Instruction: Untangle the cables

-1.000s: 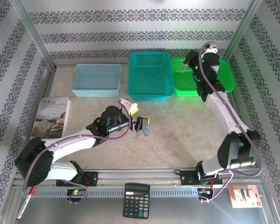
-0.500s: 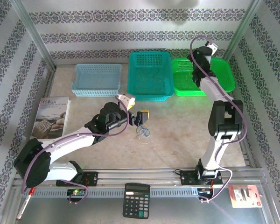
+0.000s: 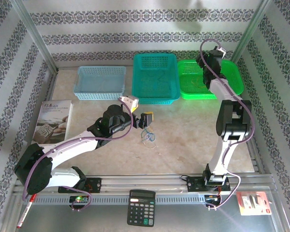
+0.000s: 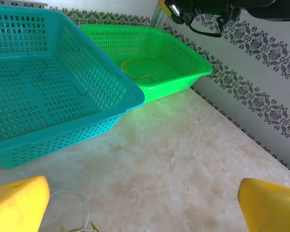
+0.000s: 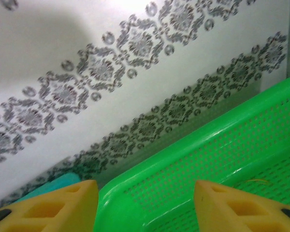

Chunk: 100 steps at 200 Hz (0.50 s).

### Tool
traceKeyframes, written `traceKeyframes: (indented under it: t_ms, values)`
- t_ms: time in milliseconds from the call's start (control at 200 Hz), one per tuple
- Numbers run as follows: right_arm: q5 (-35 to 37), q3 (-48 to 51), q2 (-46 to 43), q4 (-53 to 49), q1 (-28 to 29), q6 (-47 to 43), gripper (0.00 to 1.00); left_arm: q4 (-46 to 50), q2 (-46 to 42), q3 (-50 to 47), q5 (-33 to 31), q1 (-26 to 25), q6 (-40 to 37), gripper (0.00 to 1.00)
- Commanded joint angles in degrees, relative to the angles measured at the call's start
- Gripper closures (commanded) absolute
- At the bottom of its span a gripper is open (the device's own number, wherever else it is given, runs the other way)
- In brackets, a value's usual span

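Observation:
A small tangle of thin pale and yellowish cables (image 3: 148, 137) lies on the marble table, just in front of my left gripper (image 3: 146, 120). That gripper is wide open and empty. In the left wrist view its yellow fingertips (image 4: 17, 203) stand far apart, with a pale loop of the cables (image 4: 79, 212) low beside the left one. My right gripper (image 3: 206, 60) hovers over the back left of the green basket (image 3: 232, 82). Its yellow fingers (image 5: 58, 205) are open, with nothing between them. A thin yellowish wire (image 4: 140, 75) lies inside the green basket (image 4: 183, 60).
A teal basket (image 3: 155, 94) and a light blue basket (image 3: 100, 92) stand along the back wall beside the green one. A book (image 3: 53, 121) lies at the left. A calculator (image 3: 141, 208) and a red pack (image 3: 253, 203) sit on the front rail.
The right arm has moved, its gripper coming down over the green basket and opening. The left gripper has drawn slightly back and up from the cables.

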<state>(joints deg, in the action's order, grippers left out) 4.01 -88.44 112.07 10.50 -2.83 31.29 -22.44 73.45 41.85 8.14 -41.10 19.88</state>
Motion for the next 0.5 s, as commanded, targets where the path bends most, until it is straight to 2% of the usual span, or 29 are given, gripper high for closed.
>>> traceKeyframes:
  t_ms: [0,235,495]
  values:
    - [-5.12,2.86,-6.04,1.06,0.19,0.44,0.45,0.98,-0.19,1.37,-1.62,0.85,1.79,0.00]
    - [-11.17,11.76,-15.12,2.59,3.01,2.86,0.45,3.81,-2.66,0.09,-5.77,1.36,4.29,0.00]
    - [-15.27,22.67,-25.96,1.04,10.56,2.12,0.45,11.83,-5.14,-0.62,-8.96,3.26,7.77,0.00]
